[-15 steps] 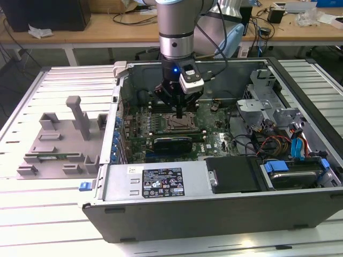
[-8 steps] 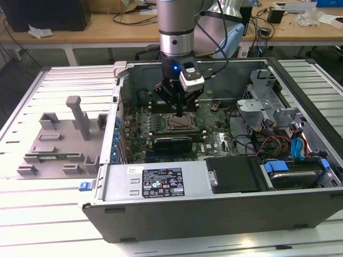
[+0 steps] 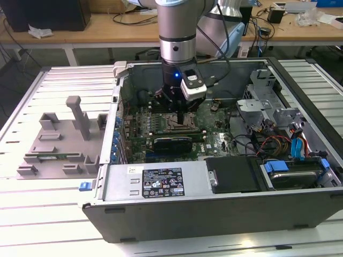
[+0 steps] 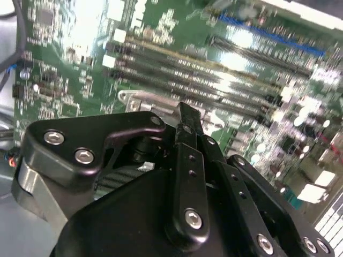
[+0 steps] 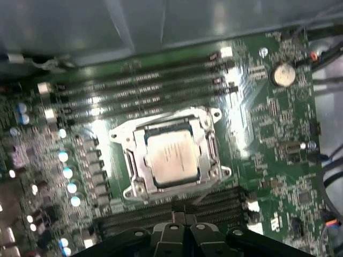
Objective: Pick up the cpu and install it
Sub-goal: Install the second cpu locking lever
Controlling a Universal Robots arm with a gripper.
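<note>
The cpu (image 5: 171, 158), a small square chip with a silver top, lies flat inside the metal-framed socket (image 5: 209, 142) on the green motherboard (image 5: 273, 160). My gripper (image 5: 185, 218) hovers just beside the socket with its fingers drawn together and nothing between them. In the exterior view the gripper (image 3: 182, 114) hangs low inside the open computer case, right over the socket (image 3: 172, 124). In the second wrist view the black fingers (image 4: 188, 122) point down at the board near the socket's metal frame (image 4: 140, 99).
The case walls (image 3: 161, 184) surround the board. Memory slots (image 5: 139, 88) run along two opposite sides of the socket. Cables and drive bays (image 3: 289, 144) fill the exterior view's right. A grey tray (image 3: 59, 144) with upright pegs lies on the table at the exterior view's left.
</note>
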